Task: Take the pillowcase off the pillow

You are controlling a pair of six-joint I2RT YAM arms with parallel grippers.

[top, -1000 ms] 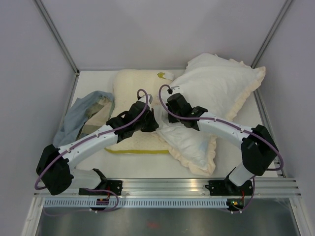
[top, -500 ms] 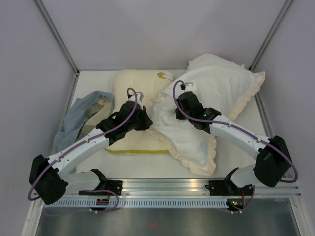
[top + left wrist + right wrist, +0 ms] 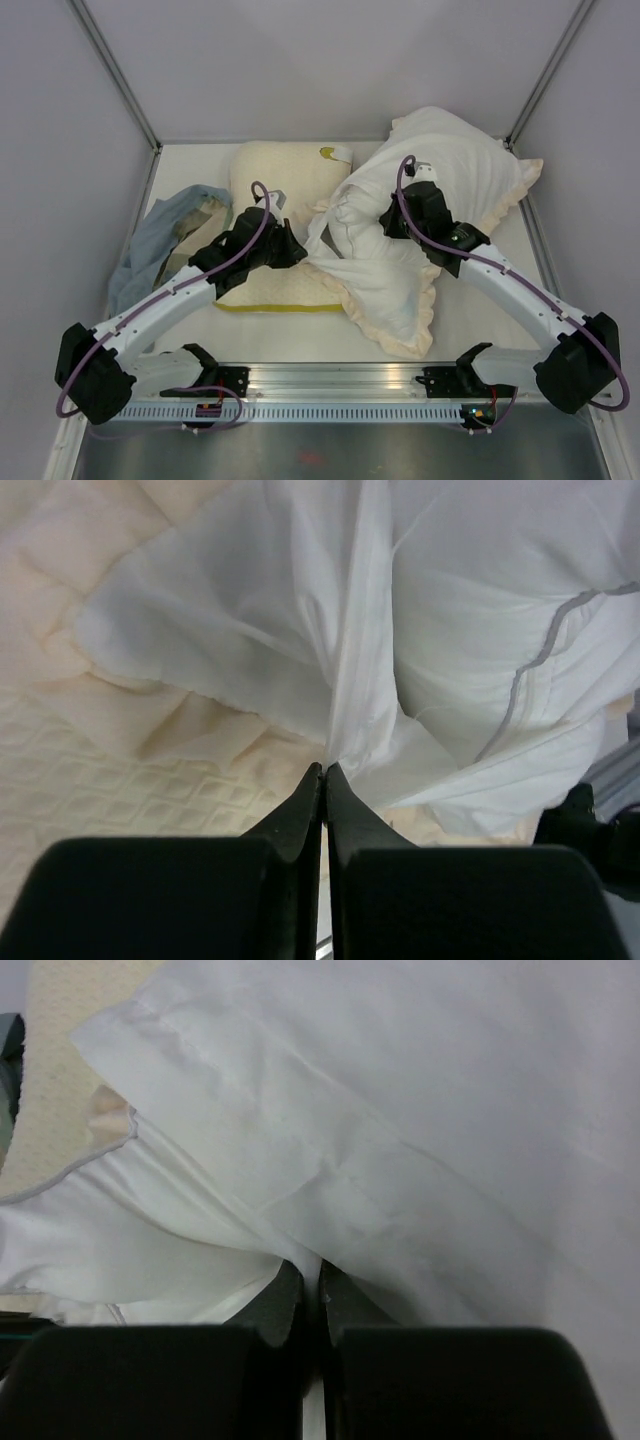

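**Left claw clamped on the mouth of the case, right claw on the pillow, pillow only partly out**

The pillowcase (image 3: 395,300) lies just right of the flat yellow-edged cushion (image 3: 270,175). Its cream frill (image 3: 412,345) drapes over that cushion's near right corner, and the rest runs away to the far right. The pillow (image 3: 500,570) is bunched at the opening, white with a thin grey seam line, bulging out just right of the cushion's right edge. Most of it looks to be inside the cover.

My left claw (image 3: 324,768) is pressed together, pinching a thin band of white cloth. I take that band for the case's hem, right at the cushion's right edge. My right claw (image 3: 318,1265) is also squeezed tight on a fold of white cloth. It looks like the pillow's own cloth, further right of the cushion, though white on white makes that hard to call.

My read on handling: the case is thin, limp and light. It will stretch and slide rather than lift cleanly, and a narrow pinch could slip off the smooth weave. The doubled hem is the place to hold. The pillow is soft and squashy, bulky but not heavy, and likely to drag along inside unless something pins it.

Left of the cushion a blue-grey cloth (image 3: 165,235) sits crumpled, well apart from the work.
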